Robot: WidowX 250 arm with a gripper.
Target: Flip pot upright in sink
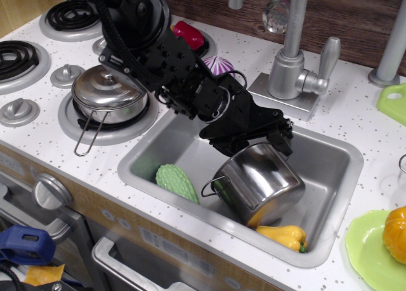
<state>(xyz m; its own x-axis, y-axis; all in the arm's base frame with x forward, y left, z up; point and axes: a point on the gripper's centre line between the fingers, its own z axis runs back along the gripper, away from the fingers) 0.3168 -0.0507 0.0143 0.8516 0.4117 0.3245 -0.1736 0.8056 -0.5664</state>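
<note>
I see the pot (263,183) lying tilted in the sink (333,153), near its middle, mouth facing down-left, 1 wire handle poking toward the front wall. My claw (257,137) presses on its upper rear edge; I cannot tell how wide it stands. I judge the tipping step is in hand, and next the raised base must swing down onto the floor. Also in the basin: 1 green vegetable (177,182) left, 1 yellow pepper (283,236) touching the pot's front. The lidded pot (110,91) sits on a burner on the tabletop (82,159).

Black jointed arm (166,56) — black pincer (257,141)
</note>
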